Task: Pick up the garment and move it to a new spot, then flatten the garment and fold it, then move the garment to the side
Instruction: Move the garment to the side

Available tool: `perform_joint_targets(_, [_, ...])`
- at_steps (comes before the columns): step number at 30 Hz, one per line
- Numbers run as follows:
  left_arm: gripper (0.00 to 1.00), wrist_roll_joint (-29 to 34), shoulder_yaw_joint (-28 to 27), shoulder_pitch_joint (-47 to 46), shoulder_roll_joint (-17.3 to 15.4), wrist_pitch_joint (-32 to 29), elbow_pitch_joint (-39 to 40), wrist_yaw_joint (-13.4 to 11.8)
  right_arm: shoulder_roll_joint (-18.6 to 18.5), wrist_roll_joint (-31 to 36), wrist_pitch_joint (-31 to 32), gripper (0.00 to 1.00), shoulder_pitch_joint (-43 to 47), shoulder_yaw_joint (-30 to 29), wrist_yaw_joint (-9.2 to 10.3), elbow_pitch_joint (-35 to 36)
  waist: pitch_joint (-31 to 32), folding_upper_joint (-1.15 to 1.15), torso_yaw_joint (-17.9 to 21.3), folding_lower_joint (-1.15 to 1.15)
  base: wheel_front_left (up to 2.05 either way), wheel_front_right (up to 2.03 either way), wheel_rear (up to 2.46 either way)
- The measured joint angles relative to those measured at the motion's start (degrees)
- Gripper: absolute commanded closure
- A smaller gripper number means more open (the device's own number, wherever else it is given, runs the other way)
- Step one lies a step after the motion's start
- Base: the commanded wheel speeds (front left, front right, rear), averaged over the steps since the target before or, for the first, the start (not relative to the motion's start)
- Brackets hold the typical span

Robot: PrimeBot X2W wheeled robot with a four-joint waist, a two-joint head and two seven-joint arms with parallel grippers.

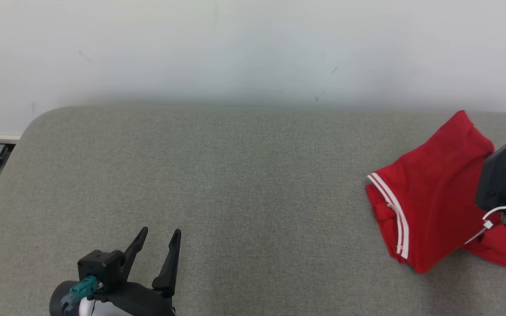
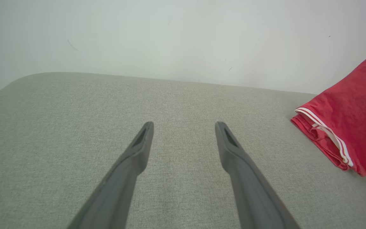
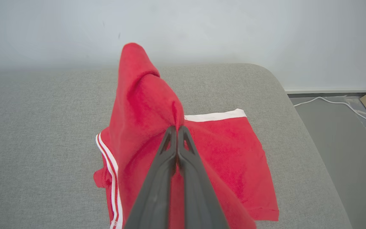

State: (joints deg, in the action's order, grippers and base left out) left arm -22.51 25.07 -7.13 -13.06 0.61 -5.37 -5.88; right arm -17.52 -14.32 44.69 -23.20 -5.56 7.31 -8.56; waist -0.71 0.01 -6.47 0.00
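At the right end of the cushion [image 1: 235, 175], the right gripper [image 3: 177, 129], clamped on the red garment [image 3: 233, 149], should lift it clear before carrying; the left gripper [image 1: 160, 231] hangs wide open.

We see a garment [image 3: 233, 149] of soft red cloth with smooth white trim. The padded surface [image 1: 235, 184] wears a coarse matt grey weave, and the fingers [image 2: 243, 178] of the left gripper [image 2: 184, 124] look like matt dark plastic

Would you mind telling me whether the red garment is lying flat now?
Not flat: the right gripper, shut, pinches the red garment and holds part up in a peak; the rest lies on the grey cushion.
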Motion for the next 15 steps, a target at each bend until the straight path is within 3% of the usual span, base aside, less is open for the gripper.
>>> perform_joint_targets(15, [0.0, 0.14, -0.16, -0.31, -0.14, -0.05, 0.36, 0.0, -3.11, 4.55, 1.21, 1.0, -0.21, -4.37, 0.0, -0.77, -1.81, 0.0, -0.18, 0.0, 0.0, 0.0, 0.0])
